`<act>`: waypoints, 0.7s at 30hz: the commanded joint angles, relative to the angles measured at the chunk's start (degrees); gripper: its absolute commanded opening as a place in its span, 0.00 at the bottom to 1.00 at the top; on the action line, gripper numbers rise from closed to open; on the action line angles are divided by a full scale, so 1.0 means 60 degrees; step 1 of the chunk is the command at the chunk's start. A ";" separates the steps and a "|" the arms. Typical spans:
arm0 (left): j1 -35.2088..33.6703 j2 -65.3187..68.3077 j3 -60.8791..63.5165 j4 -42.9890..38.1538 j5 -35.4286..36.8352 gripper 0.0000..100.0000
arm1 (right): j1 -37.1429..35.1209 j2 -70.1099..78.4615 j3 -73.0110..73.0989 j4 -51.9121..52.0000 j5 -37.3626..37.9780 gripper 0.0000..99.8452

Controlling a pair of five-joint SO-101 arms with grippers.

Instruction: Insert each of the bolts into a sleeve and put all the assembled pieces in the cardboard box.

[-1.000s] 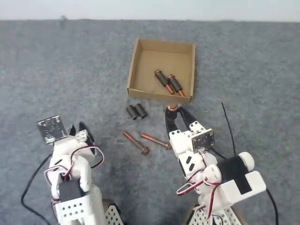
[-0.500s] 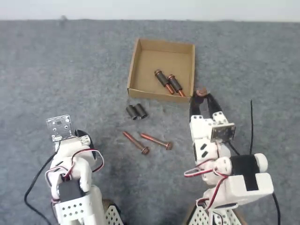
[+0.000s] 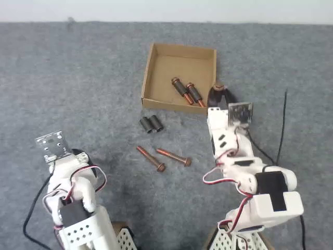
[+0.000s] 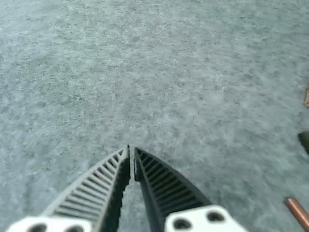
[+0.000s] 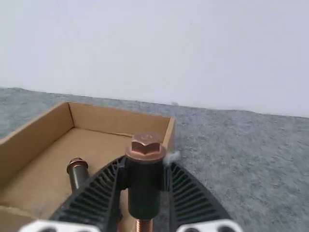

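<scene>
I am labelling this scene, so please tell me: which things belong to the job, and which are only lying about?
Job: cardboard box; two assembled pieces inside it; third assembled piece, held by the right arm; two sleeves; two loose bolts.
Lying about: black cable; carpet; wall.

Sleeved bolt [image 5: 144, 193] in right claw [image 5: 145, 165], two in cardboard box [image 3: 166, 67]; bolts [image 3: 173, 157], sleeves [image 3: 151, 124] loose.

Copper bolts [image 3: 171, 156], black sleeves [image 3: 151, 124], brown cardboard box [image 3: 147, 78], grey carpet [image 3: 78, 78].
</scene>
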 commanded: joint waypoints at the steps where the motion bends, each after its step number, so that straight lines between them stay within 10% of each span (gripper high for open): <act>1: -0.0088 -0.0176 -0.0095 0.0176 -0.0103 0.01 | 0.0051 -0.0154 -0.1289 0.0916 0.0147 0.01; 21: -0.0073 -0.0176 -0.0095 0.0205 -0.0103 0.01 | 0.0066 -0.0110 -0.7253 1.1231 0.0190 0.01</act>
